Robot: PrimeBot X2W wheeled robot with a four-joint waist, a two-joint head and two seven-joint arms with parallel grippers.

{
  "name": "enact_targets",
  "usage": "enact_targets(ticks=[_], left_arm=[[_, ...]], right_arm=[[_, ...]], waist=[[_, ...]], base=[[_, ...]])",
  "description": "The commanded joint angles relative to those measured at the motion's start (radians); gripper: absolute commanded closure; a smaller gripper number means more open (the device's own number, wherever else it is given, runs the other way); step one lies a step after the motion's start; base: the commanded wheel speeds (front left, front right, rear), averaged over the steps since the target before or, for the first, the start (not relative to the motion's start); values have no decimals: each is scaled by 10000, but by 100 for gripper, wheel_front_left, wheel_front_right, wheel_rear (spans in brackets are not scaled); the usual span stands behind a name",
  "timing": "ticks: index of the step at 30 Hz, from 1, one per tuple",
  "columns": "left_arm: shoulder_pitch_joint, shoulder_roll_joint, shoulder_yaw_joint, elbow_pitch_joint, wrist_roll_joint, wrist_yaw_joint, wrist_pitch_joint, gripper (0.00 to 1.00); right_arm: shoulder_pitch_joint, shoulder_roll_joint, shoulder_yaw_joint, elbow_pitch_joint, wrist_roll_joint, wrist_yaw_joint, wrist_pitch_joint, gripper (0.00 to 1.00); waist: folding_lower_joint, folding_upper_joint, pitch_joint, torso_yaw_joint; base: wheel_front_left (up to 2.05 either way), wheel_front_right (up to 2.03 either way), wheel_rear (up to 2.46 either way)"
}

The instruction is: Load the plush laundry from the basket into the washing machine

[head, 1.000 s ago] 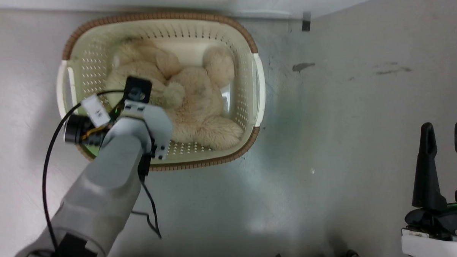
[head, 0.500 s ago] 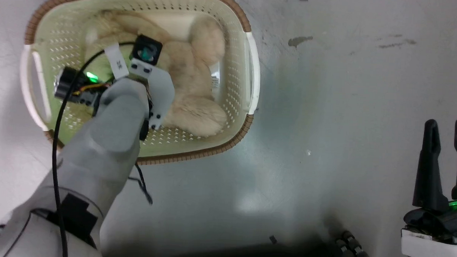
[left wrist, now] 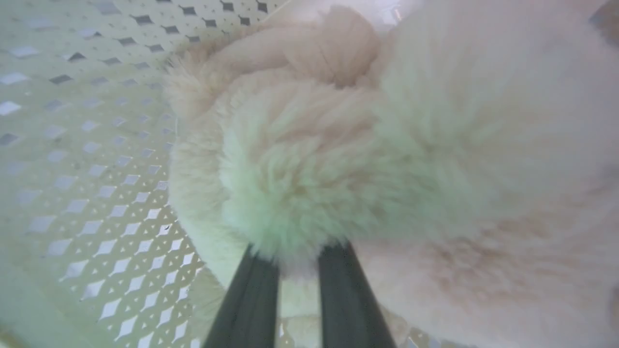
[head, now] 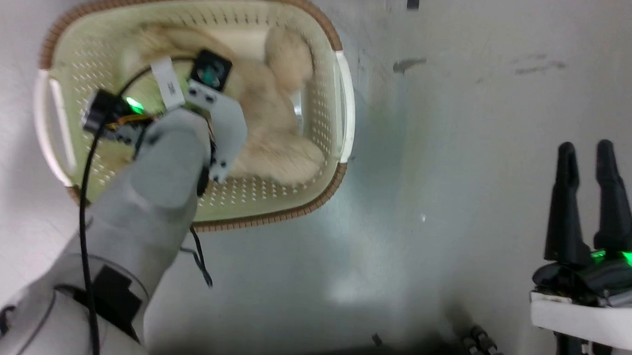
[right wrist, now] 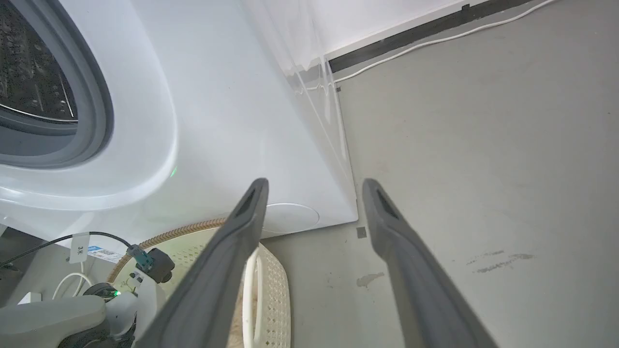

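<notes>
— What kind of place is this?
— It looks like a laundry spot. A big white washing machine (right wrist: pixel 217 121) stands there, and its round hole with the shiny drum shows. A washing basket (head: pixel 345 105) sits right in front of it with a fluffy toy (head: pixel 275 144) inside.
— Is it a cosy room?
— Not very. The floor (right wrist: pixel 483 145) is bare, grey and a bit stained. A white cord (right wrist: pixel 435 43) runs along the bottom of the plain white wall (right wrist: pixel 377 19).

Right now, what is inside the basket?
The plush laundry lies in the basket, the left gripper shut on its fur. The fingertips and the basket floor beneath the toy are covered.
</notes>
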Motion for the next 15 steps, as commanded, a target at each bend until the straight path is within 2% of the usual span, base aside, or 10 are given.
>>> enact_targets(ticks=[1,7,8,15], left_arm=[[217,-34,-10,21,-57,-55,-59,100],[787,-289,93,-154,-399,-354,-640,100],[995,-381,105,-278,-506,-541,-942,100],[1604,-643,82,-680,-781,-1018,-1878,100]], right_arm=[[-185,-6,16,44,32,8,-82,0],[-384,-6,50,633,69,8,-85,0],[-365,-6,26,782,38,8,-85,0],[-173,-6,-136,1178,-174,8,-86,0]], waist=[[-1,-1,-418,112],[-1,-1,-1674,464],[-1,-1,-2064,618],[-1,-1,-3422,1298]], base=[[0,0,0],[0,0,0],[0,0,0],[0,0,0]])
